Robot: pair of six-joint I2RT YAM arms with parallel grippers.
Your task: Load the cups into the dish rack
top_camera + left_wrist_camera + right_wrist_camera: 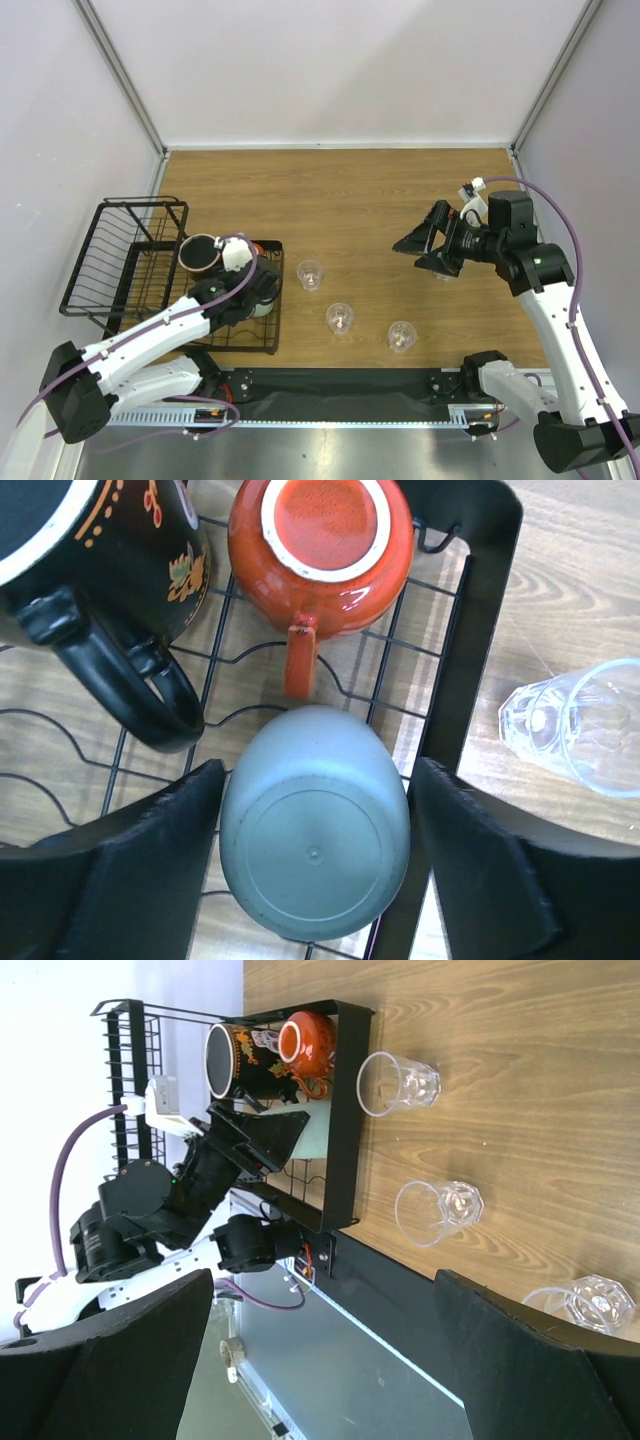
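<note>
Left gripper: flanks inverted pale mint-green cup in black wire dish rack; grip unclear.
Right gripper: wide apart, empty.
Advice: open fully, lift straight.

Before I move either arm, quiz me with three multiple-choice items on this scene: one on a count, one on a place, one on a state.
1. How many clear faceted tumblers are in plain view on the wooden table?
A. one
B. three
C. six

2. Where is the pale mint-green rounded cup?
A. on the wooden table
B. on the black wire dish rack, between the left gripper's fingers
C. stacked in a tumbler

3. How does the glazed orange-red handled cup sit?
A. upright
B. on its side
C. upside down

Answers:
1 B: three stand on the wood to the right of the rack.
2 B: the left wrist view shows it on the grid, with a finger on each side.
3 C: its base ring faces up.
</note>
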